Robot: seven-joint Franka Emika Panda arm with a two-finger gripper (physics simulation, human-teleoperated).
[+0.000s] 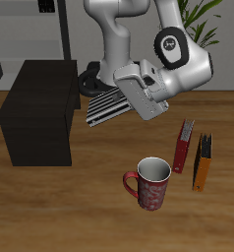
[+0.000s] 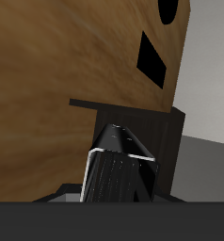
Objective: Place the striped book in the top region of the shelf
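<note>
The striped book (image 1: pixel 107 106) hangs in the air, lying nearly flat with its black and white stripes showing. My gripper (image 1: pixel 126 95) is shut on one end of it. The book's free end reaches toward the shelf (image 1: pixel 40 113), a dark boxy unit with a flat top, and stays just short of the shelf's near upper edge. In the wrist view the striped book (image 2: pixel 117 176) sticks out from between my fingers and points at the shelf (image 2: pixel 133 120) beyond it. The fingertips themselves are hidden by the book.
A red book (image 1: pixel 184 146) and an orange-and-black book (image 1: pixel 203 162) stand side by side on the wooden table (image 1: pixel 80 207). A red patterned mug (image 1: pixel 150 183) stands nearer the front edge. A plant and dark shelving stand behind the table.
</note>
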